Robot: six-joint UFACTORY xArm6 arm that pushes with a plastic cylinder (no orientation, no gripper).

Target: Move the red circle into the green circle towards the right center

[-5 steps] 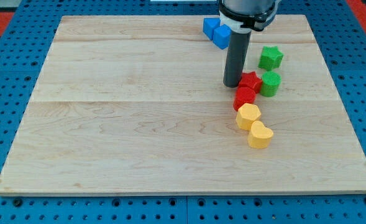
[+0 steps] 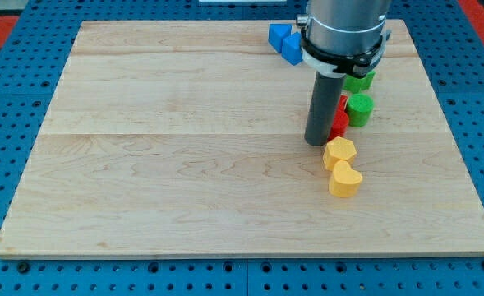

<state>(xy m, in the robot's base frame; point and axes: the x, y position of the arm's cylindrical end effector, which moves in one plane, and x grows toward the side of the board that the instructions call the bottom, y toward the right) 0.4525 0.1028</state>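
Observation:
My tip (image 2: 316, 142) rests on the wooden board (image 2: 184, 164), right of centre. The red circle (image 2: 338, 127) is partly hidden behind the rod; a good part of it shows at the rod's right side, touching or nearly touching it. A second red block (image 2: 341, 105), probably a star, peeks out just above it. The green circle (image 2: 359, 108) stands just right of the red blocks, close to them. The tip is on the left of the red circle and just above-left of the yellow hexagon (image 2: 338, 152).
A yellow heart (image 2: 345, 179) lies just below the hexagon. A green star (image 2: 359, 81) sits above the green circle, partly covered by the arm. Two blue blocks (image 2: 285, 41) lie near the board's top edge.
The rod has moved down and slightly right, now covering the left part of the red circle. The red circle and the yellow hexagon have shifted a little to the right.

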